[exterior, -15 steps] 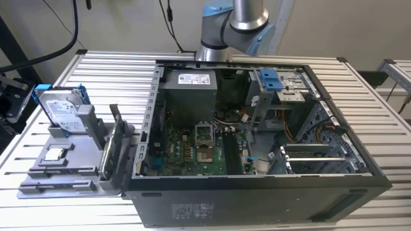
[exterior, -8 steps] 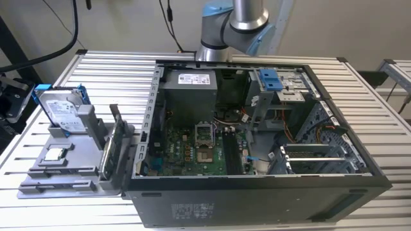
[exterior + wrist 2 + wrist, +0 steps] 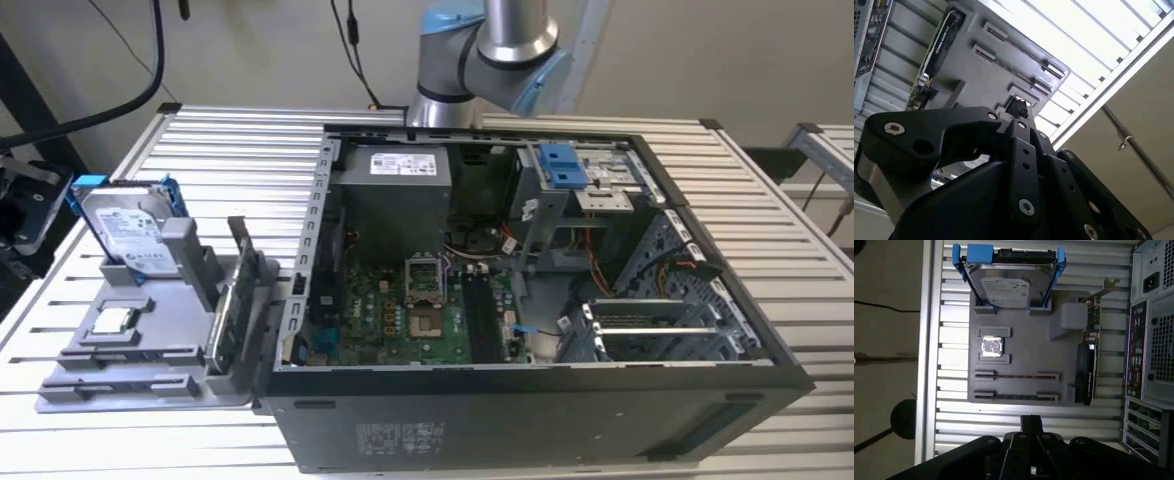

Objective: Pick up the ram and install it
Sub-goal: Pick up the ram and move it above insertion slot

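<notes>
Grey tray on the bench holds what we take for the ram, a thin dark strip on edge in a slot beside the chip. Our tool hangs apart from it, fingertips pressed together.

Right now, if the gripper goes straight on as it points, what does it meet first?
The gripper probably meets the gray tray, about at the ram in its slot; depth unclear.
</notes>
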Available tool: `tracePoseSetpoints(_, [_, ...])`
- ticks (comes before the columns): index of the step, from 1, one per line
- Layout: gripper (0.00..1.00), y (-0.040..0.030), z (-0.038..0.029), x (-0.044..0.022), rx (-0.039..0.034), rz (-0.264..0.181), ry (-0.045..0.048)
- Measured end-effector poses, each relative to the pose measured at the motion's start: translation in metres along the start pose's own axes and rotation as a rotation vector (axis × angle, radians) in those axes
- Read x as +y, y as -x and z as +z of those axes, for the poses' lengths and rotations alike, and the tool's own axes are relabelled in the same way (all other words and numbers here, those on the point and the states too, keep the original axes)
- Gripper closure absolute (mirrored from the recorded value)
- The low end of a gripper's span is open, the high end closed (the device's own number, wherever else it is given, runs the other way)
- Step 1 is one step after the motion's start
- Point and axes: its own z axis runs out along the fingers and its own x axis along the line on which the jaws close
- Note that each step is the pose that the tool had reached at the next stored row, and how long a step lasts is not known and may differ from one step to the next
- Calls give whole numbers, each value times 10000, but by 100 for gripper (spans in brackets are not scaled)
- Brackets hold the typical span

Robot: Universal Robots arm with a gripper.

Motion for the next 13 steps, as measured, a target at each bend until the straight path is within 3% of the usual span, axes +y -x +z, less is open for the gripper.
tracePoseSetpoints(13, [89, 0, 0, 0, 109, -2169, 20])
